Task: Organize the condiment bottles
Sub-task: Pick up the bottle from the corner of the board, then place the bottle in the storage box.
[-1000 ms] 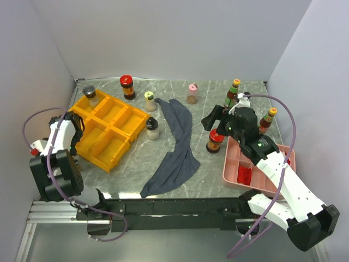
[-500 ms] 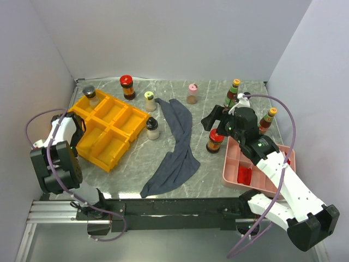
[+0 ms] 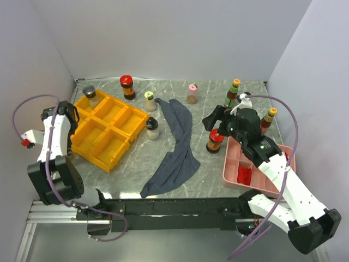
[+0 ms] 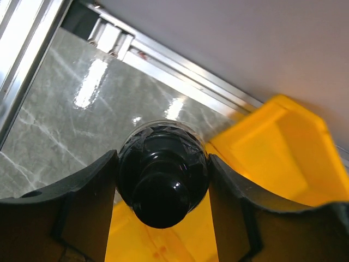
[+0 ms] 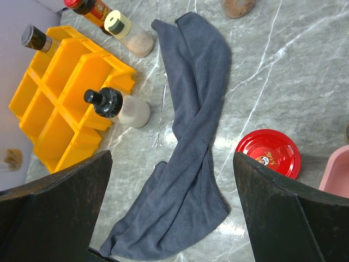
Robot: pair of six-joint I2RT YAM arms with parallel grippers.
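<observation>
My left gripper (image 4: 162, 183) is shut on a small dark bottle with a black cap (image 4: 163, 164), held over the left corner of the yellow organizer (image 4: 272, 153). From above, this gripper (image 3: 64, 111) is at the organizer's (image 3: 106, 128) left edge. My right gripper (image 5: 172, 158) hangs open and empty above a red-lidded jar (image 5: 268, 153), beside the cloth. Other condiment bottles stand about: a dark-capped shaker (image 3: 89, 93), a red-lidded jar (image 3: 127, 86), a yellow-capped shaker (image 3: 150, 101), a black-capped bottle (image 3: 152, 128), a pink-capped shaker (image 3: 192, 94) and two slim sauce bottles (image 3: 233, 93) (image 3: 267, 120).
A grey-blue cloth (image 3: 177, 147) lies crumpled across the middle of the table. A pink tray (image 3: 256, 164) with red packets sits at the right, under my right arm. Walls close in the left, back and right sides.
My left gripper has closed on the black-capped bottle and moved up a little by the organizer's edge. The right arm has barely moved.
</observation>
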